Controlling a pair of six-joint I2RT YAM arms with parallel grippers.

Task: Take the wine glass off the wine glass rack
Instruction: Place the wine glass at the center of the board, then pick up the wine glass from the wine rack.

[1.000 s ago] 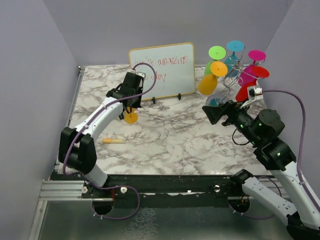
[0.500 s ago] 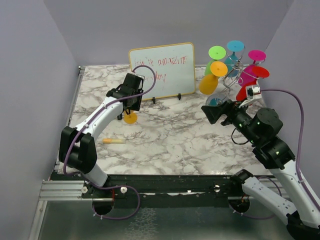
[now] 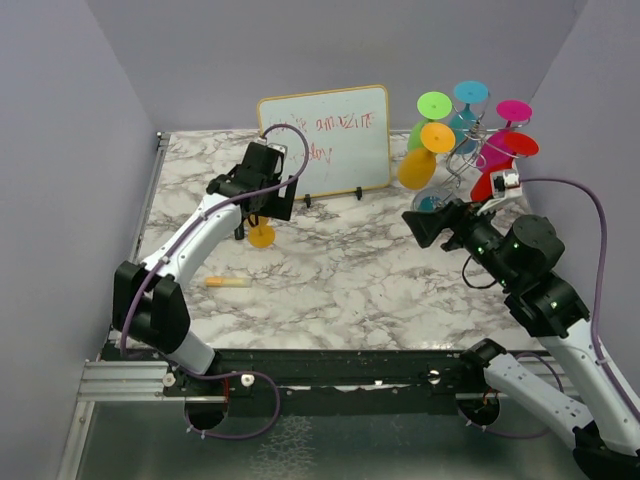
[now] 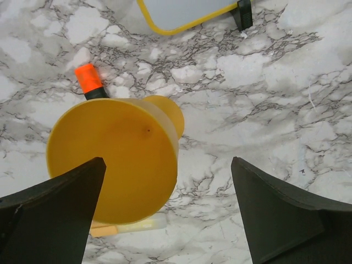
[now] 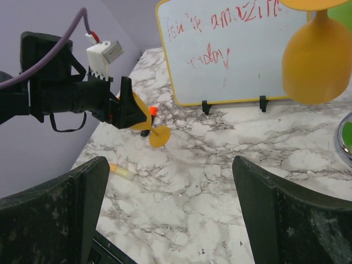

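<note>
- the orange wine glass is off the rack and sits at the left rear of the marble desk, in front of the whiteboard and well apart from the rack.
- its round foot is down on the desk, and its bowl is up between the fingers of the left pincer.
- the left pincer is spread wide. the bowl lies close against one finger and well clear of the other. i cannot tell whether that near finger touches it.
- the right pincer is also spread wide, with nothing in it. it hangs above the desk in front of the rack and points across toward the left arm.
- the rack stands in the far right corner. coloured glasses hang on it upside down: green, teal, pink, red and orange.
- the whiteboard is propped on small black feet at the back and has red scrawl on it.
- an orange-capped marker lies on the desk just behind the glass.
- a yellow pen lies on the desk nearer the arm bases.
</note>
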